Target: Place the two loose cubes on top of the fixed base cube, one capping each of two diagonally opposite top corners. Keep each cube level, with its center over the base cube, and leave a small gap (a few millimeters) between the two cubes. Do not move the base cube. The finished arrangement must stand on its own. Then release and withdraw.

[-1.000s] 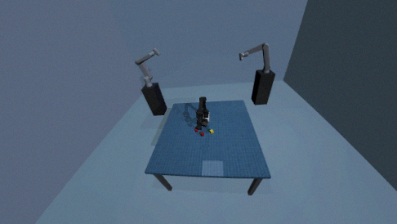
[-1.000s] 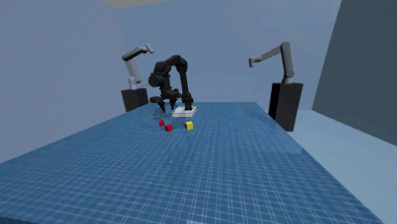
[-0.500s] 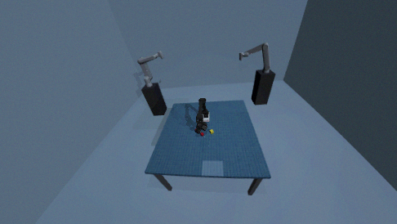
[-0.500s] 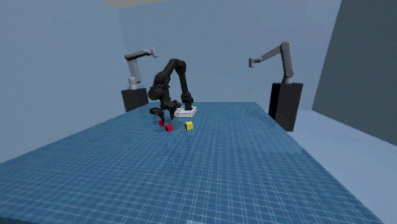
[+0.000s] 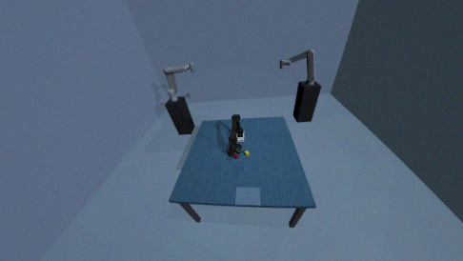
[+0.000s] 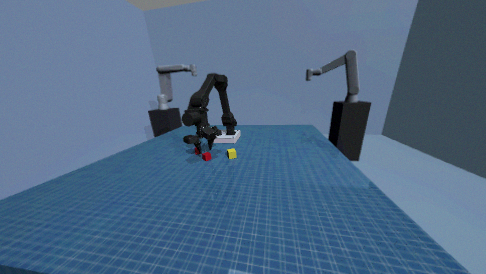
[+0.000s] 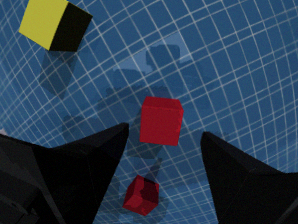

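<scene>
The pincer (image 5: 236,151) (image 6: 202,146) (image 7: 165,132) stands fairly wide and holds nothing, above two red cubes (image 5: 235,156) (image 6: 207,156) (image 7: 160,122); a yellow cube (image 5: 247,153) (image 6: 231,154) (image 7: 44,22) sits nearby.

Robot arm (image 5: 234,130) (image 6: 224,100): black throughout, with slender links and bulky, rounded joints. Gripper (image 6: 204,142) (image 7: 165,132): black, its two fingers broad and angular at the rear, tapering to narrow, blunt tips; surfaces dark and faceted.

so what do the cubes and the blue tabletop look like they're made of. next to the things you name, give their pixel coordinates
The yellow cube (image 5: 247,153) (image 6: 231,154) (image 7: 42,22) and both red cubes look like matte painted wood or plastic: flat, even color, no visible grain. The blue tabletop (image 5: 271,176) (image 6: 280,200) (image 7: 240,60) could be cloth or printed laminate; its pale grid doesn't settle which.
</scene>
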### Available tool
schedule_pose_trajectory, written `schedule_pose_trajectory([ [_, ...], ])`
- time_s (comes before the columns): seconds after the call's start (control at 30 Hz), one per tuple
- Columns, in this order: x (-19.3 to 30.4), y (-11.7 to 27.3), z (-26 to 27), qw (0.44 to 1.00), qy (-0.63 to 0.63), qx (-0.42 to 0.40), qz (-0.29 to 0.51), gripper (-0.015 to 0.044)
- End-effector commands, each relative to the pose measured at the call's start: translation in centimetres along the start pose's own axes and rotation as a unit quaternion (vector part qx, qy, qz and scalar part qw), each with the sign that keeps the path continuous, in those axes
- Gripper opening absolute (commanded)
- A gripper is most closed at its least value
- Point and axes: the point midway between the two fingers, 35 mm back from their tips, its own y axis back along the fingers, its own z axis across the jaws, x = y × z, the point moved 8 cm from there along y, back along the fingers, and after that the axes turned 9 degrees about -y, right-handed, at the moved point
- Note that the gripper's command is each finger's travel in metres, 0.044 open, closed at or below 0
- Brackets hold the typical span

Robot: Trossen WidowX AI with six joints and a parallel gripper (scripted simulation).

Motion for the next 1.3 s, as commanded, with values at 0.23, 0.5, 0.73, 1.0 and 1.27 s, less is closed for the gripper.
schedule_pose_trajectory([
  [0.23, 0.2, -2.1, 0.2, 1.000, -0.002, -0.006, 0.006, 0.0265],
  [0.5, 0.2, -3.0, 0.2, 1.000, -0.002, -0.006, 0.006, 0.0239],
  [0.73, 0.2, -3.0, 0.2, 1.000, -0.002, -0.006, 0.006, 0.0105],
  [1.0, 0.0, -1.4, -0.1, 1.000, -0.002, -0.006, 0.006, 0.0105],
  [1.27, -0.2, 1.1, -0.3, 1.000, -0.002, -0.005, 0.006, 0.0105],
])
